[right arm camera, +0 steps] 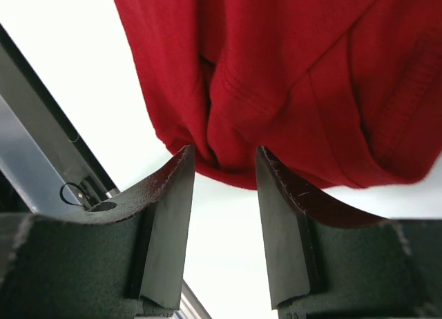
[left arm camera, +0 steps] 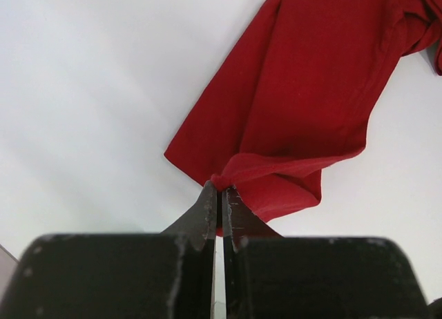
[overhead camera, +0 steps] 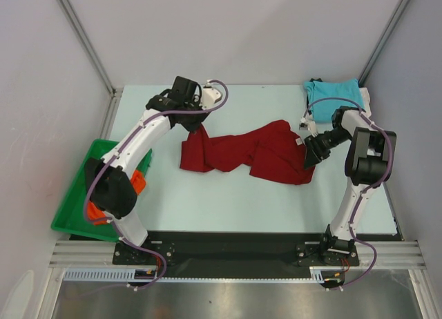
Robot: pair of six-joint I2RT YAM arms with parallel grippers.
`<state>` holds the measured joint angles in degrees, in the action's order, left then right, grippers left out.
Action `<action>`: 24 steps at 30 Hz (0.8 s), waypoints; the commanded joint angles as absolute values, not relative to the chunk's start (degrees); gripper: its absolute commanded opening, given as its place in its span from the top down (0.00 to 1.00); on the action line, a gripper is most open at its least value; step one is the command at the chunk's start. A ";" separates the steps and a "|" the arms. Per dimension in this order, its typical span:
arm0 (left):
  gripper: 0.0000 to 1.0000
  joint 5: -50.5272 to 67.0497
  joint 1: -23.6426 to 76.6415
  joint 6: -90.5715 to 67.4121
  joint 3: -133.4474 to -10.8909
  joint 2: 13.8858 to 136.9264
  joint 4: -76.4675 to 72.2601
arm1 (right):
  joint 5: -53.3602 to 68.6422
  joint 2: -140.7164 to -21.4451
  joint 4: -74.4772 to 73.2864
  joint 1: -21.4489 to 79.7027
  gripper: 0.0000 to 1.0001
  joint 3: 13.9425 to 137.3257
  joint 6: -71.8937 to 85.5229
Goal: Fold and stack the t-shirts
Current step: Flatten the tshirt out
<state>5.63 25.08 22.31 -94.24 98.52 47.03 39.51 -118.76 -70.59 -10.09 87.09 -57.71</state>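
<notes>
Overhead and wrist views of the two-arm folding cell. We found the dark red t-shirt [overhead camera: 248, 153] lying crumpled across the middle of the table [overhead camera: 228, 201], stretched out between the two arms. The left end effector [left arm camera: 219, 195] was clenched on a fold at the left end of this shirt, its fingertips pressed together with the cloth pinched between them. In the overhead view that end of the shirt rose slightly toward the left end effector [overhead camera: 197, 126]. The right end effector [right arm camera: 222, 157] was released: its fingers [right arm camera: 173, 215] stood apart, and a bunched edge of the red cloth lay at the gap between their tips. From above it sat at the shirt's right edge [overhead camera: 309, 152]. The turquoise t-shirt [overhead camera: 335, 94] lay folded at the far right corner of the table, well apart from the red one. The bright orange t-shirt [overhead camera: 140, 182] showed partly behind the left arm, in the green tray [overhead camera: 72, 208] at the table's left side.
</notes>
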 commanded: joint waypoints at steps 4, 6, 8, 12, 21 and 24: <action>1.00 4.57 26.10 23.64 -95.45 98.88 45.88 | 41.75 -121.98 -73.83 -9.67 0.55 89.91 -59.06; 1.00 4.40 26.37 23.64 -95.80 99.05 45.88 | 41.92 -122.43 -73.65 -9.67 0.56 89.83 -59.06; 1.00 4.22 26.54 23.73 -96.06 99.23 45.88 | 41.92 -122.87 -73.65 -9.58 0.56 90.09 -59.06; 1.00 3.87 26.81 23.82 -96.24 99.49 45.97 | 42.27 -123.48 -73.30 -9.32 0.56 90.53 -58.71; 1.00 2.73 27.69 24.43 -95.45 98.96 45.88 | 43.59 -124.71 -72.60 -9.23 0.57 91.84 -57.92; 1.00 2.29 27.86 24.78 -94.84 98.61 45.88 | 44.29 -125.59 -73.38 -9.14 0.59 92.28 -57.83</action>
